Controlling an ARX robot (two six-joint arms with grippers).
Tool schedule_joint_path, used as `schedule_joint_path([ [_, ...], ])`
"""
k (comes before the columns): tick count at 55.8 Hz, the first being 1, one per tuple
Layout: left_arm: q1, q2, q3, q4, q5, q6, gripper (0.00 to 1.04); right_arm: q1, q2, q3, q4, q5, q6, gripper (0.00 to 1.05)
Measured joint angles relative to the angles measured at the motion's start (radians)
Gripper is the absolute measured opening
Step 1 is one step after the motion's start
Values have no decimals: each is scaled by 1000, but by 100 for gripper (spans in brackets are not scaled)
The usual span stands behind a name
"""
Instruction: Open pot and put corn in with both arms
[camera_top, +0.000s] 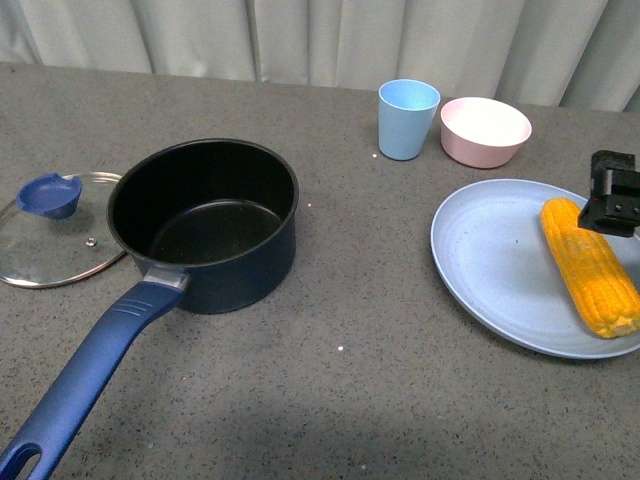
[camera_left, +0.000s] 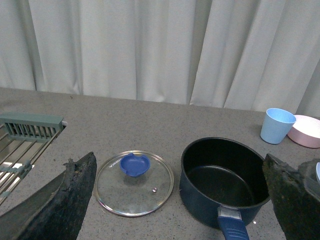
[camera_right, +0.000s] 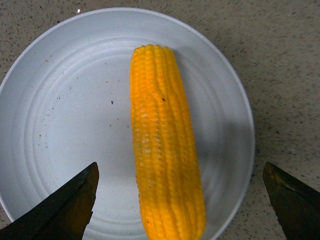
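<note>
Finding 1, opening: done. The pot (camera_top: 250, 270) stands uncovered on the table (camera_top: 400, 400), its handle pointing toward the robot. Its black inside is bare, with nothing in it. The lid (camera_top: 40, 255) lies flat on the table, knob (camera_top: 50, 195) up, at the pot's left side, its rim at or just under the pot's edge.

Finding 2, loading: not yet done. The corn (camera_top: 590, 265) lies on the blue plate (camera_top: 490, 260) at the right of the table, well apart from the pot. A cup (camera_top: 407, 120) and a pink bowl (camera_top: 485, 130) stand behind and play no part.

Finding 3, tools. The right tool (camera_right: 180, 200) hangs over the corn with its fingers (camera_right: 65, 210) spread wide, one on each side of the cob. No contact is visible and it holds nothing. The left tool (camera_left: 177, 200) is likewise spread and empty, set back and looking onto lid and pot.

Assessment: roughly half complete. The corn has yet to be gripped, carried across and set down in the pot. Being about as long as the pot is wide, it will likely need to go in level or slightly tilted.
</note>
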Motion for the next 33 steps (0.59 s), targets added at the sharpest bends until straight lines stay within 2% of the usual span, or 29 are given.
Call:
schedule_joint_path([
  [25,0,0,0,0,0,0,98,5,178,117,-72,11,0,96],
  [33,0,0,0,0,0,0,98,9,191,131,-72,7,4,77],
])
